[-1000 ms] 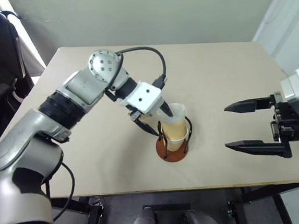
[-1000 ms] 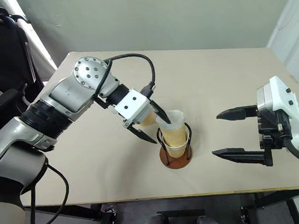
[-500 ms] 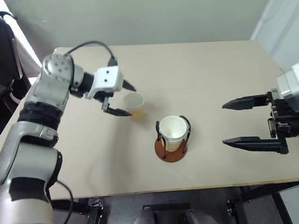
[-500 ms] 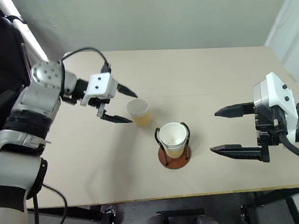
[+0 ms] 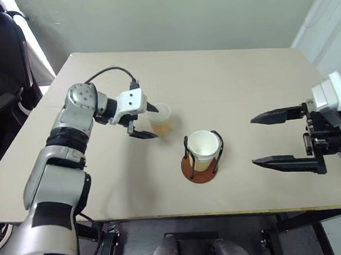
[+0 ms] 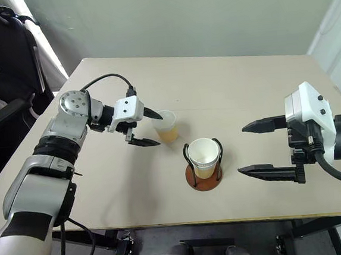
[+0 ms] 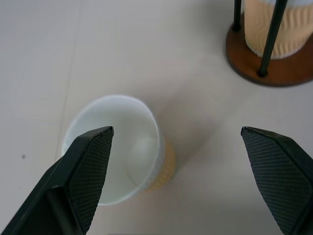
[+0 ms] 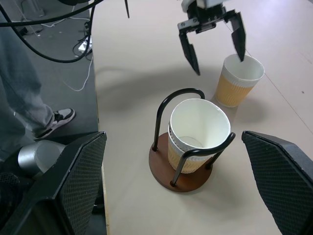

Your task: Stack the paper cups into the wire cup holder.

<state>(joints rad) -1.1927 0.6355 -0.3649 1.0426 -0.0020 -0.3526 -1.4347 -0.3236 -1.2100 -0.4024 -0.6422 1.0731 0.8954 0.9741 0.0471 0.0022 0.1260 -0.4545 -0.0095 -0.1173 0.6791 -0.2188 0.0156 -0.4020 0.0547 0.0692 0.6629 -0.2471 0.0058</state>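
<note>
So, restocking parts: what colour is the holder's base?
Reddish-brown, under black wire loops; the wire cup holder shows best in the right wrist view.

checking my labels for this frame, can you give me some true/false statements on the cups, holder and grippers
1. Two paper cups sit nested in the wire cup holder. True.
2. The loose cup lies on its side on the table. False: it stands upright, mouth up.
3. The left gripper is open at the loose cup. True.
4. The right gripper holds a cup. False: it is open and empty, off to the holder's right.
5. The loose cup touches the holder's base. False: bare table lies between them.
</note>
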